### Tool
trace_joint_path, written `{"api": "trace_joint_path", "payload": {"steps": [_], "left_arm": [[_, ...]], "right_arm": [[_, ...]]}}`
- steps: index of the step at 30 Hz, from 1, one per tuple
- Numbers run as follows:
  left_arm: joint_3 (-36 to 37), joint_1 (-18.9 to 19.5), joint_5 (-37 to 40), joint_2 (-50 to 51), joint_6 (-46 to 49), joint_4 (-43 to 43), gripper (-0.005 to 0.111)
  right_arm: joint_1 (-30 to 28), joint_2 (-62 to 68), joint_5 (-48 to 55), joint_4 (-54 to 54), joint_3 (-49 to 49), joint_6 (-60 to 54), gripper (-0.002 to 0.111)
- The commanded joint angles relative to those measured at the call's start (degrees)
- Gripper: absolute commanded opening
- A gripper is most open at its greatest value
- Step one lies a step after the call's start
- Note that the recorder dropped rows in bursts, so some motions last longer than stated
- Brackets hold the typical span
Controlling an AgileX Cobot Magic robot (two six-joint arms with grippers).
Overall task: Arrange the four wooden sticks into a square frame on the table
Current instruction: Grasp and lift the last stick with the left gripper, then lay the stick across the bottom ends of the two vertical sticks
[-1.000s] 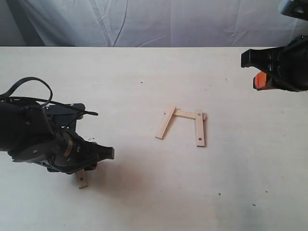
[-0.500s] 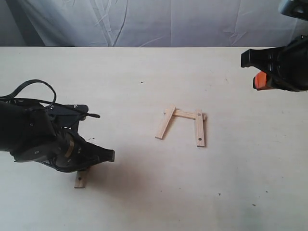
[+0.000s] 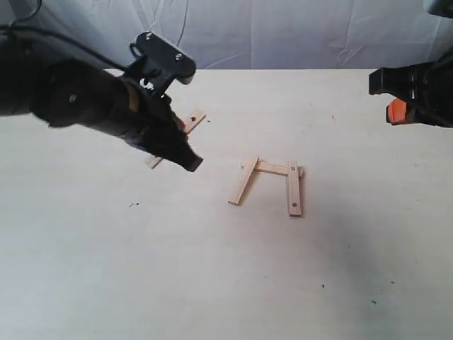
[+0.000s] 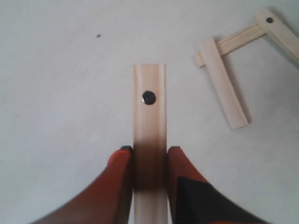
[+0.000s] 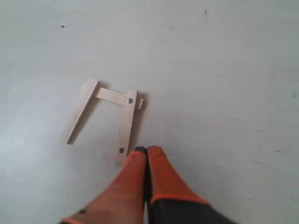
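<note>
Underneath everything, the table [image 3: 212, 283] is seen as a wide, flat, pale beige surface with faint grain and a few dark specks. A creased white cloth [image 3: 283, 32] is hung behind it. The bulky black left arm [image 3: 85, 106] is stretched over the table's left half. Its left claw [image 4: 149, 151] is closed on the held stick [image 4: 149, 116], a flat pale slat pinched by its edges between two smooth, tapered red fingers [image 4: 122, 172]. This stick is kept well apart from the others, to their left in the exterior view. It is held clear of the table.

The right claw [image 5: 145, 151] is pressed fully together, orange fingers touching, with nothing gripped. It is held off by the right edge.

Near the table's middle, a three-sided U is formed by three slats. The cross stick [image 3: 272, 168] is overlapped at its ends by the slanted stick [image 3: 243, 180] and the straight stick [image 3: 294, 188].

A small dark round hole [image 4: 149, 97] is shown near the held stick's free end.
</note>
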Motion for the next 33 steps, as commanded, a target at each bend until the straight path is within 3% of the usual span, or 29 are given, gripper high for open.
{"api": "trace_joint_path", "payload": {"steps": [1,5,8,13,22,33], "left_arm": [[-10.7,-0.1,11.0,6.4,26.4,-16.1,0.000],[-20.6,-0.2,18.7,14.1,43.7,-24.6,0.000],[-25.7,-0.6,19.8,18.8,52.9,-29.2,0.000],[-29.3,-5.6,19.4,26.3,74.1,-30.1,0.000],[-29.3,-6.9,13.8,31.9,76.0,-29.2,0.000],[-29.3,-6.9,13.6,33.2,76.0,-29.4,0.000]], "right_arm": [[-3.7,-0.4,0.5,-0.2,-1.6,-0.4,0.000],[-5.6,-0.4,0.1,0.7,-1.7,-0.4,0.000],[-5.8,-0.4,-0.2,0.8,-1.8,-0.4,0.000],[-5.8,-0.4,-0.3,0.8,-1.8,-0.4,0.000],[-5.8,-0.4,-0.3,1.0,-1.8,-0.4,0.000],[-5.8,-0.4,-0.5,1.3,-1.8,-0.4,0.000]]}}
